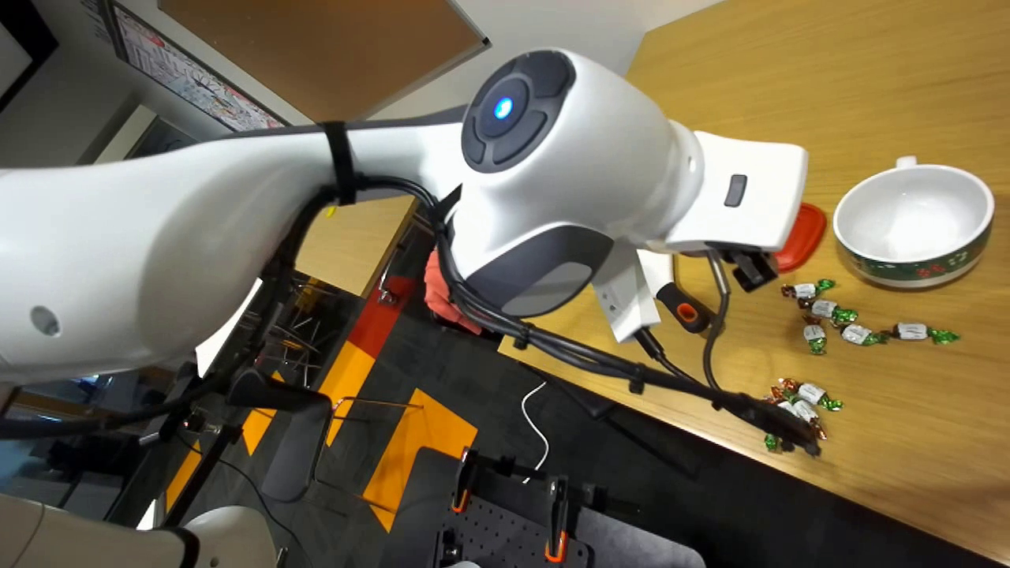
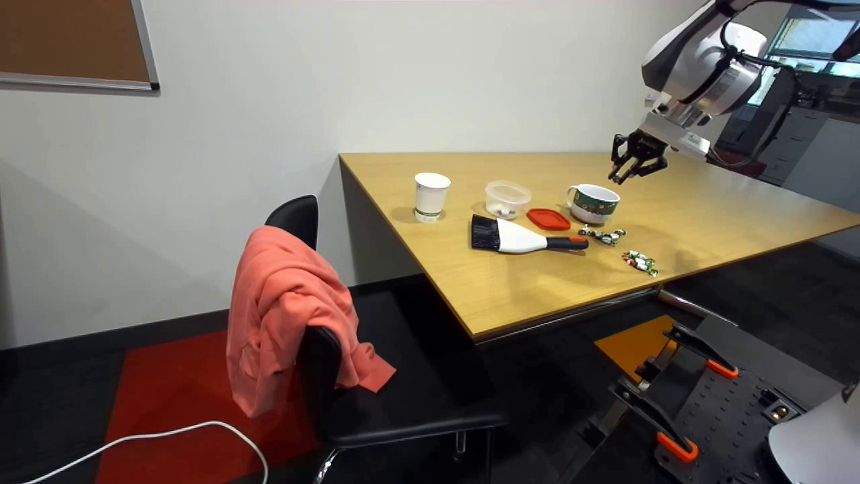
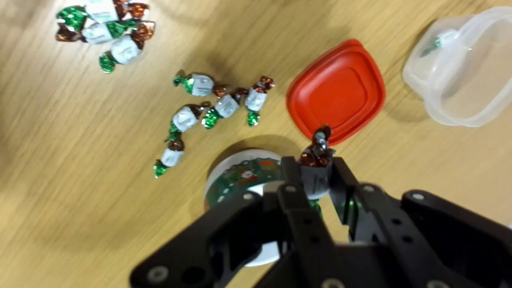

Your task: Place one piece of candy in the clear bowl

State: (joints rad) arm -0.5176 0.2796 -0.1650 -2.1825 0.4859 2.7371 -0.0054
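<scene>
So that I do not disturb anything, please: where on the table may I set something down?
In an exterior view, bare table shows between the brush and the near edge, and behind the paper cup and clear bowl. It is crowded around the mug: red lid, wrapped candies in two groups, and the tool raised nearby.

At least ten white, green and brown foil-wrapped candies (image 3: 227, 105) are counted: five loosely grouped, three or more clustered, one held in the black gripper (image 3: 315, 170), at least one in the single clear plastic bowl (image 2: 507, 200). Also counted are one flat red lid (image 3: 338, 94), one green-banded white mug (image 2: 593, 205), one white cup (image 2: 430, 198), one black-bristled brush (image 2: 517, 238) and two orange-tipped black clamps (image 2: 657, 416).
</scene>
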